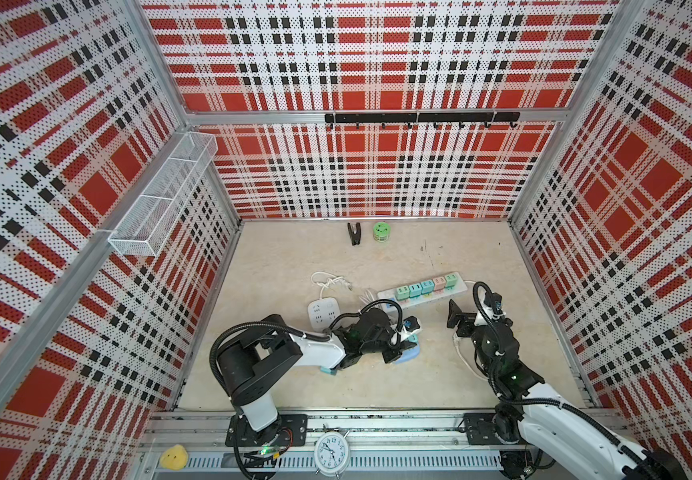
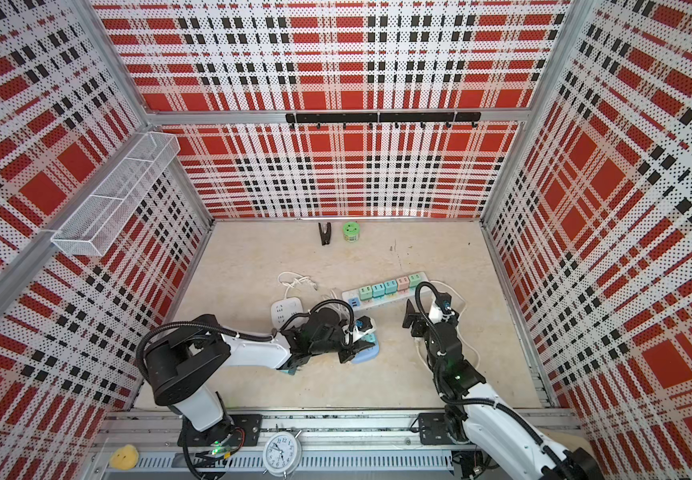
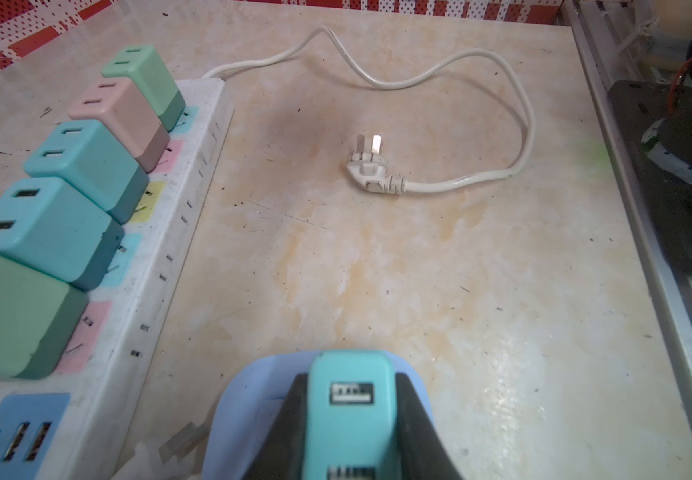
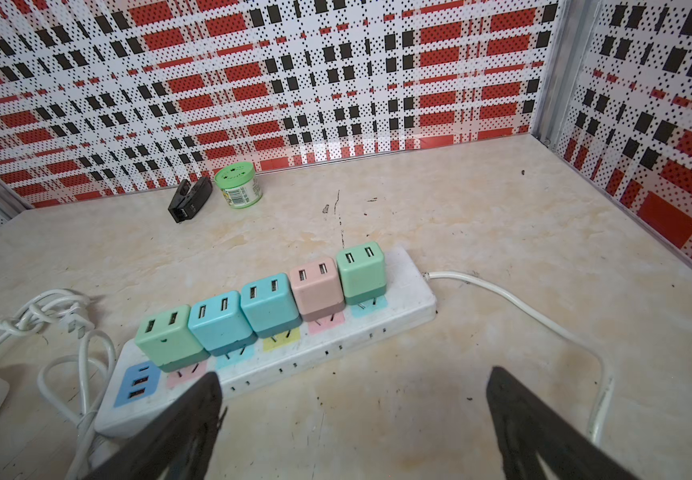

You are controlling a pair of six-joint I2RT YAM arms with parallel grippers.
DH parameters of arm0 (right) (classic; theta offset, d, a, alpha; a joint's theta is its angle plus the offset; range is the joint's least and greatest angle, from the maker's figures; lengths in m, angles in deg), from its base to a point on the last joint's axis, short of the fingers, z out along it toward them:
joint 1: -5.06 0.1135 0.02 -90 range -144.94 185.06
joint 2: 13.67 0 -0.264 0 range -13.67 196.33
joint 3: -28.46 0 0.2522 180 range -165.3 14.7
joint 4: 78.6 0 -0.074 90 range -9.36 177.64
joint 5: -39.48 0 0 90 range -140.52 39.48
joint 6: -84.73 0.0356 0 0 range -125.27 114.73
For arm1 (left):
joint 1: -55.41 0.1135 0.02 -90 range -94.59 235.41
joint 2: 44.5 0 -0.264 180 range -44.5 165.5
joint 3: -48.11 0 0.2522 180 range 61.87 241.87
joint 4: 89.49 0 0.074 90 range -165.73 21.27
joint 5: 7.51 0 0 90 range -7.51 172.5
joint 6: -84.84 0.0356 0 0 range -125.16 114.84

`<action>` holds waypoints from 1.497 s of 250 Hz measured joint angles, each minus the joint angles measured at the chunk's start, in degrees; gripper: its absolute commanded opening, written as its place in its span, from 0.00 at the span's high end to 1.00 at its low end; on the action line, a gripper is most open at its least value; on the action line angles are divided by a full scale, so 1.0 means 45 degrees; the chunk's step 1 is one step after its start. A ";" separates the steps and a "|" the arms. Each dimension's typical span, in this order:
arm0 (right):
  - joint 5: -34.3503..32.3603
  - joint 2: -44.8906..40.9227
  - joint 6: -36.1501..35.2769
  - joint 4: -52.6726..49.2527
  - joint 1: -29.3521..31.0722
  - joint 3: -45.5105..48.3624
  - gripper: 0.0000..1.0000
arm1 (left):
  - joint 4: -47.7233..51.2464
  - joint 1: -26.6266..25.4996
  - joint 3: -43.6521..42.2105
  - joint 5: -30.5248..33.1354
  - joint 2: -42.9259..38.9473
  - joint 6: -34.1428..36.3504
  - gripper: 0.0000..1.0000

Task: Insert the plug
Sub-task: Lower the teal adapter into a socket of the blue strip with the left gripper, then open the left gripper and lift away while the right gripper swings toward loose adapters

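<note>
My left gripper (image 3: 350,428) is shut on a teal plug (image 3: 350,411) with two USB ports on its face. The plug sits against a light blue rounded piece (image 3: 244,415) lying on the table; in both top views the left gripper (image 1: 404,337) (image 2: 361,338) is just in front of the near end of the white power strip (image 1: 404,302) (image 2: 398,296) (image 4: 336,345). Several coloured plugs stand in a row on the strip. My right gripper (image 4: 352,374) (image 1: 456,316) is open and empty, low in front of the strip's far half.
The strip's white cord loops to a loose three-pin plug (image 3: 371,170) on the table. A small white socket block (image 1: 323,313) and tangled white cable (image 1: 329,281) lie left of the strip. A green jar (image 1: 381,231) and black clip (image 1: 353,233) stand at the back wall.
</note>
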 measured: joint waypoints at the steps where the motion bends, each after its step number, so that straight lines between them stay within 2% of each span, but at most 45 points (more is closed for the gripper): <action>1: 0.0000 0.0000 0.0000 0.0005 0.0000 0.0000 0.00 | -0.0015 -0.0005 0.0000 0.0010 0.0010 0.0000 1.00; 137: 0.0000 0.0165 0.0005 -0.0010 0.0000 0.0000 0.00 | 0.0325 -0.0199 0.0466 0.0724 0.0423 -0.0481 1.00; 151: 0.0000 0.0160 0.0005 -0.0005 0.0000 0.0000 0.00 | 0.0359 -0.0199 0.0476 0.0733 0.0398 -0.0529 0.81; 167: 0.0000 0.0160 0.0005 -0.0010 0.0000 0.0000 0.00 | 0.0437 -0.0204 0.0476 0.0787 0.0340 -0.0612 0.66; 172: 0.0000 0.0160 0.0005 -0.0010 0.0000 0.0000 0.00 | 0.0457 -0.0209 0.0476 0.0831 0.0325 -0.0656 0.57; 175: 0.0000 0.0160 0.0005 -0.0005 0.0000 0.0000 0.00 | 0.0491 -0.0214 0.0476 0.0860 0.0282 -0.0646 0.49; 178: 0.0000 0.0160 0.0005 -0.0010 0.0000 0.0000 0.00 | 0.0495 -0.0219 0.0476 0.0889 0.0257 -0.0661 0.35; 179: 0.0000 0.0160 0.0005 -0.0005 0.0000 0.0000 0.00 | 0.0500 -0.0223 0.0476 0.0903 0.0253 -0.0651 0.29; 181: 0.0000 0.0160 0.0005 -0.0010 0.0000 0.0000 0.00 | 0.0563 -0.0223 0.0476 0.0928 0.0223 -0.0665 0.10; 182: -0.0005 0.0160 0.0005 -0.0010 0.0000 0.0000 0.00 | 0.0612 -0.0223 0.0476 0.0937 0.0209 -0.0656 0.05; 185: 0.0000 0.0160 0.0005 -0.0005 0.0000 0.0000 0.00 | 0.0806 -0.0228 0.0466 0.0991 0.0136 -0.0661 0.00; 213: -0.0005 0.0160 0.0005 -0.0024 0.0000 0.0000 0.00 | 0.2093 -0.0257 0.0039 0.1205 -0.0418 -0.0631 0.01; 247: 0.0039 0.0044 0.0015 -0.0646 0.0000 -0.0204 0.00 | 0.3793 -0.0257 0.0053 0.1564 -0.2331 -0.0495 0.01; 289: 0.1141 -0.0243 0.0034 -0.1180 0.0000 -0.1141 0.15 | 0.4522 0.0146 0.0117 0.2283 -0.5931 -0.0267 0.01; 306: 0.1651 -0.0209 0.0024 -0.1093 0.0000 -0.1515 0.18 | 0.4473 0.0821 0.0073 0.2399 -0.7169 -0.0359 0.01; 333: 0.2477 0.0500 0.0044 -0.0534 0.0107 -0.1991 0.20 | 0.4022 0.2501 -0.0437 0.2628 -0.8694 -0.1205 0.01; 374: 0.3128 0.3021 -0.0291 0.1001 0.1205 -0.2676 0.19 | 0.3657 0.5129 -0.1506 0.2511 -0.9617 -0.3434 0.01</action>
